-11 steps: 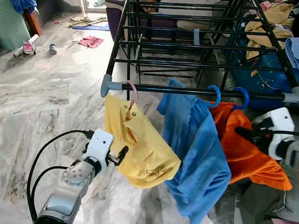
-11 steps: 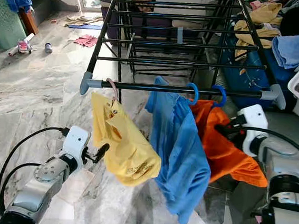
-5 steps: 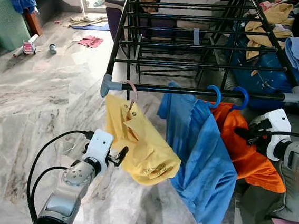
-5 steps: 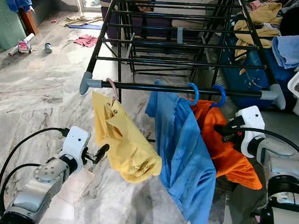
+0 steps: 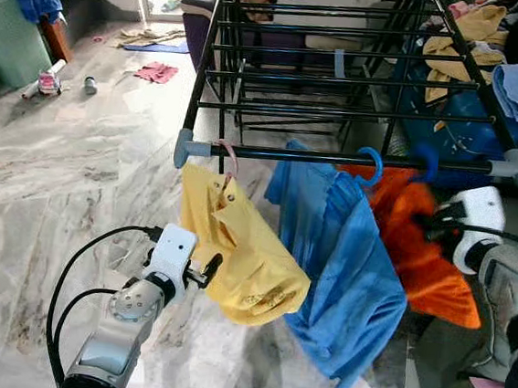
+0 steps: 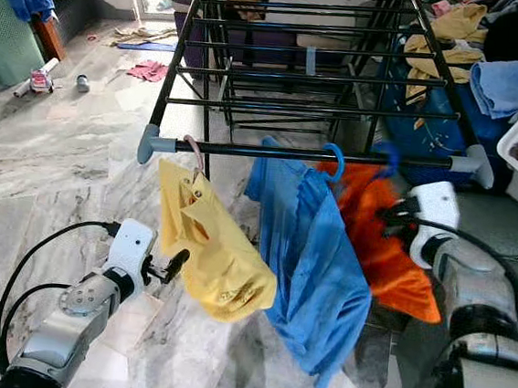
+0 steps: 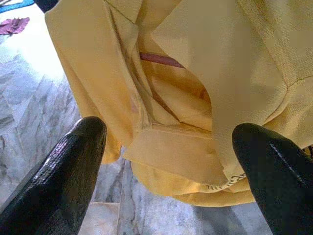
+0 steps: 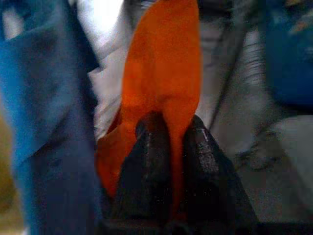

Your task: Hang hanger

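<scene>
The right claw (image 8: 168, 161) is clenched on a fold of the orange garment (image 5: 419, 246), the cloth pinched between its two black fingers (image 8: 146, 166) in the right wrist view, and it sits level with the garment's upper half, just below the drying rack's front rail (image 5: 336, 157), near its right end. The garment's blue hanger hook (image 5: 425, 160) lies above the claw and a little toward the robot's left, at or against the rail; it is smeared by motion, so I cannot tell whether it is seated over the bar or only resting on it. That is the main risk, as I judge it: if the claw tugs the cloth sideways or downward while the hook is half on, the hook could ride off the rail and the garment would drop to the marble floor (image 5: 68, 176). Because the hold is on fabric and not on the hanger itself, the cloth might also slide off its hanger under a pull. A further hazard is the neighbouring blue garment (image 5: 347, 276), which touches the orange one; its own blue hook (image 5: 369, 163) is looped over the rail close by, and dragging the orange cloth could snag or shift it. The left claw (image 5: 204, 271) is released, fingers (image 7: 63, 166) spread apart, hovering just beside the lower edge of the yellow garment (image 5: 240, 247), which hangs from a pink hook (image 5: 230, 159) near the rail's left end; it grips nothing, but a forward drift could catch that hem.
</scene>
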`<state>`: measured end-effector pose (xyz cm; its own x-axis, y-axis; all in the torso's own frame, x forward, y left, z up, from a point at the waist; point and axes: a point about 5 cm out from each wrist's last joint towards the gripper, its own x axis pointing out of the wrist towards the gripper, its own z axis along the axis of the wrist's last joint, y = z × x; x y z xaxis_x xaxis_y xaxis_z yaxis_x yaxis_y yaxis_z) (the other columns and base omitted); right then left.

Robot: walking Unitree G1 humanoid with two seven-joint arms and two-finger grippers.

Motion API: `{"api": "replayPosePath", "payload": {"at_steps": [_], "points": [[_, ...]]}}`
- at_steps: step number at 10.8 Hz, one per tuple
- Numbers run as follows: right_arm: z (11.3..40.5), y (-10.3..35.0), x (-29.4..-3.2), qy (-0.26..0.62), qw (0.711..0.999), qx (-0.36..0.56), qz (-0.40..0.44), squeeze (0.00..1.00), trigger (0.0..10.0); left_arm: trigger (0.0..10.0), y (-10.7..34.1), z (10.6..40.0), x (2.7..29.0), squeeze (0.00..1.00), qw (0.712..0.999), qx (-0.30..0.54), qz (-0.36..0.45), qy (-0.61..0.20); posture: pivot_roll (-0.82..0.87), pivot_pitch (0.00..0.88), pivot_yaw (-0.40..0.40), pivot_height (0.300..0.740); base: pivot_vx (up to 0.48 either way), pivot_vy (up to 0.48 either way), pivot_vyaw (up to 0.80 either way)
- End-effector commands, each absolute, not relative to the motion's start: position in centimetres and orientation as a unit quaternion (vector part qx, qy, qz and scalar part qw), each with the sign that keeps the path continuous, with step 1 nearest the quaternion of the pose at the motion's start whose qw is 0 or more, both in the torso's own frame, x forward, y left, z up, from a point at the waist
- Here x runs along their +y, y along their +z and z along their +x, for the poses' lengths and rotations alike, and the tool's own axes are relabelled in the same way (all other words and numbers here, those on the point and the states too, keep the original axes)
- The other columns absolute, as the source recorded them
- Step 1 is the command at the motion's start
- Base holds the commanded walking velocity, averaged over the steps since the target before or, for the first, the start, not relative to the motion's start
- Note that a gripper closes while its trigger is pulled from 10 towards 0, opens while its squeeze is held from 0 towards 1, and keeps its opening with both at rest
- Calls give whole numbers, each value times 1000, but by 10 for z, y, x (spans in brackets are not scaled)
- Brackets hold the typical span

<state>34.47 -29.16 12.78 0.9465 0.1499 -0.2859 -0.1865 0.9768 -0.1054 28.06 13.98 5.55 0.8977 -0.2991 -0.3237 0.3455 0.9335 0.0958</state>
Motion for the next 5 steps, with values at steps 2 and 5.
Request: {"api": "replayPosePath", "payload": {"at_steps": [2,5], "points": [[346,139,-283,26,996,60,-53,0,0,10000,54,279,142,0,971,156,74,-164,-61,62,31,740,0,0,0],[319,119,-248,-28,999,8,-42,0,0,10000,57,282,144,0,972,148,74,-168,-75,68,42,740,0,0,0]]}}
